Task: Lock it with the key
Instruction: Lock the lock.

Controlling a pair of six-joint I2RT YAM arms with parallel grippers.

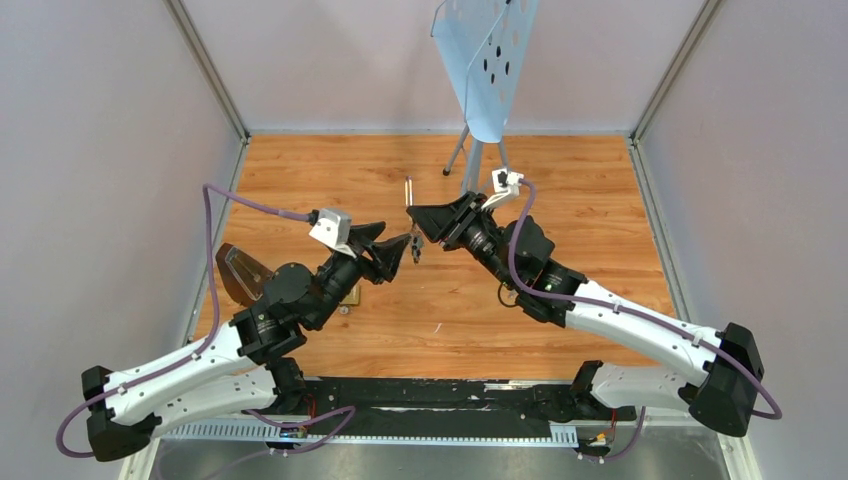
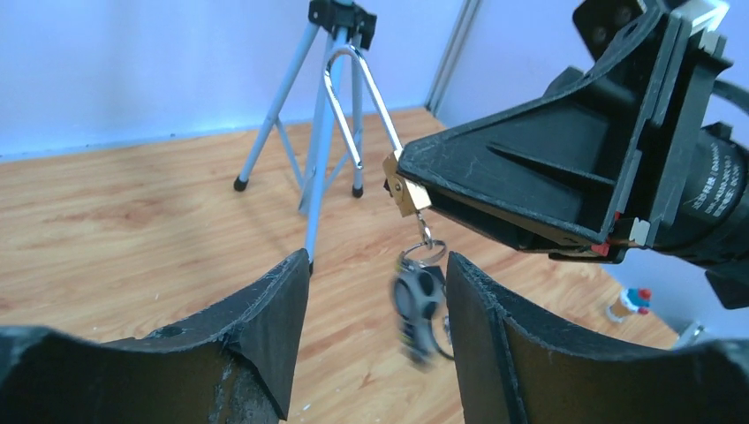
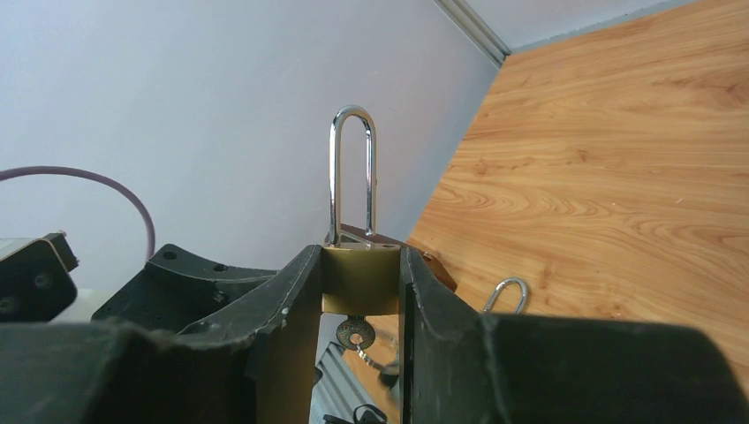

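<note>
My right gripper (image 1: 418, 216) is shut on the brass padlock (image 3: 359, 281) and holds it above the table, its long silver shackle (image 3: 352, 172) pointing away. The key (image 3: 355, 333) sits in the keyhole at the padlock's bottom, with only its small round head showing. A ring with a dark fob (image 2: 418, 305) hangs from it, blurred. My left gripper (image 2: 378, 287) is open just below the padlock (image 2: 404, 191). The fob hangs just beyond its fingertips, close to the right finger (image 2: 495, 327); I cannot tell whether it touches. In the top view the left gripper (image 1: 398, 252) faces the right one.
A light blue tripod stand (image 1: 485, 60) stands at the back centre and also shows in the left wrist view (image 2: 322, 132). A second brass padlock (image 1: 350, 293) and a brown dish (image 1: 240, 272) lie by the left arm. A small bottle (image 2: 629, 302) stands on the wood table.
</note>
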